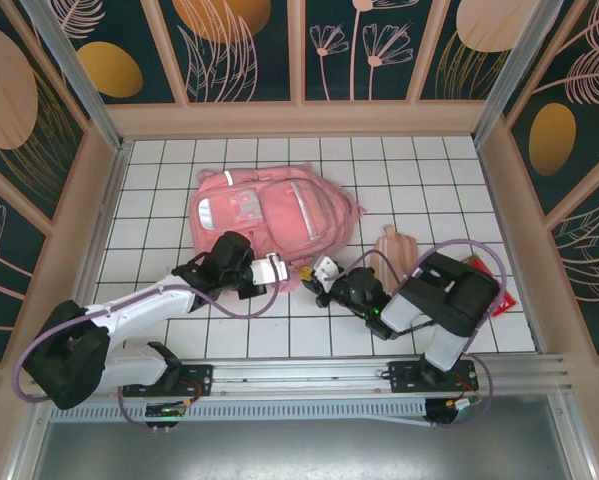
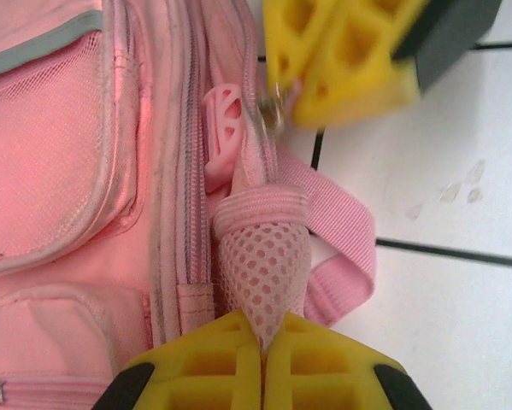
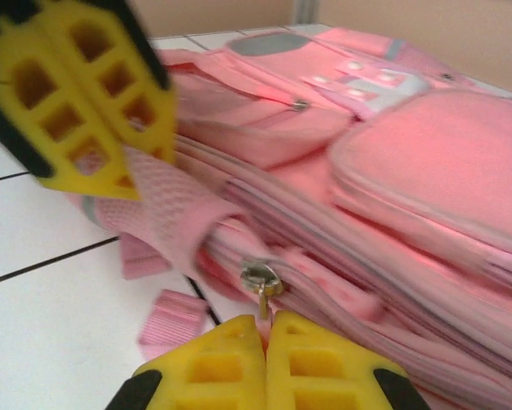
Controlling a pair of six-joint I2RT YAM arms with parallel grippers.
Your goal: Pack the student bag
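Your left claw is pressed together on a tongue of pink mesh at the corner of the pink backpack. The mesh rises straight out from between its yellow fingertips, and the backpack's zip tracks and pockets spread off to that claw's left. Just ahead of it and a little to its right sits your right claw, its tips closed on the small metal zipper pull (the pull's tab runs down into the seam between the two pads). From the right claw, the backpack lies directly ahead and to the right, flat on the white tiled table with its front pockets facing up. The left claw stands ahead of it to the left, with the mesh hanging from its tips. A loose end of webbing strap lies on the tiles just left of the right claw's tips. A peach-pink pouch lies behind the right claw, apart from the backpack.
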